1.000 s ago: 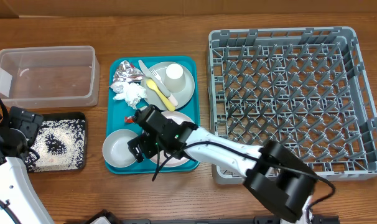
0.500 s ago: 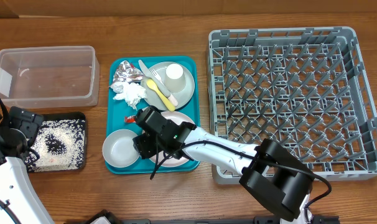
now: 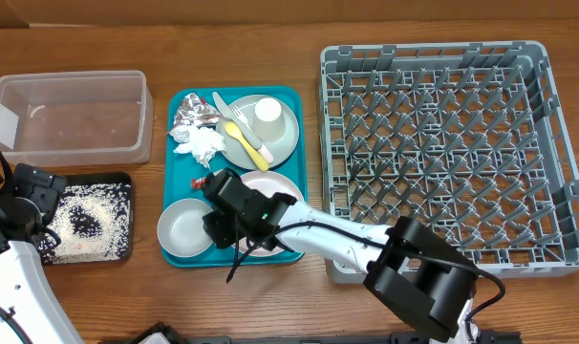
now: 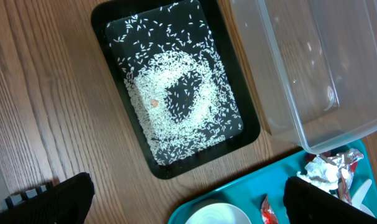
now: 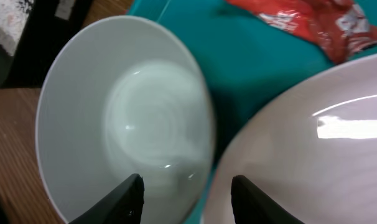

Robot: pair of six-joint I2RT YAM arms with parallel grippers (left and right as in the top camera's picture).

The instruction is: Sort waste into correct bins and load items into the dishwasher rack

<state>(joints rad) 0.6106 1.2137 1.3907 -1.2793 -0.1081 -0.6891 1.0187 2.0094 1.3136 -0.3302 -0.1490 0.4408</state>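
Small white bowl [image 3: 182, 229]: sits upright at the near left corner of the teal serving tray [image 3: 178, 177], just beside the white round plate [image 3: 282, 183]. Right gripper [image 5: 187, 182]: hangs low over the bowl's plate-side edge and straddles its rim with fingers [image 5: 123, 199] spread, one tip inside the bowl and the other out toward the plate; shows no clear contact on either tip, so grips nothing that can be made out. Small red packet [image 5: 307, 22]: lies flat on the teal tray just beyond the bowl and plate. Pale grey-green round plate [image 3: 285, 139]: occupies the tray's far right part and carries the small white cup [image 3: 268, 112], the yellow plastic fork [image 3: 244, 139] and a pale piece of cutlery. Crumpled silver foil ball [image 3: 188, 117] and crumpled white napkin [image 3: 202, 143]: sit touching at the tray's far left. Left gripper [image 4: 185, 180]: hovers above the table near the shallow black tray [image 4: 247, 134] with fingers [image 4: 64, 196] spread wide and holds nothing. Loose white rice grains [image 4: 176, 102]: lie in a rough ring inside the black tray, with a small orange cube [image 4: 154, 102] among them. Clear plastic tub [image 3: 70, 115]: stands just beyond the black tray. Grey dishwasher rack [image 3: 442, 143]: fills the table's right side, well apart from the bowl.
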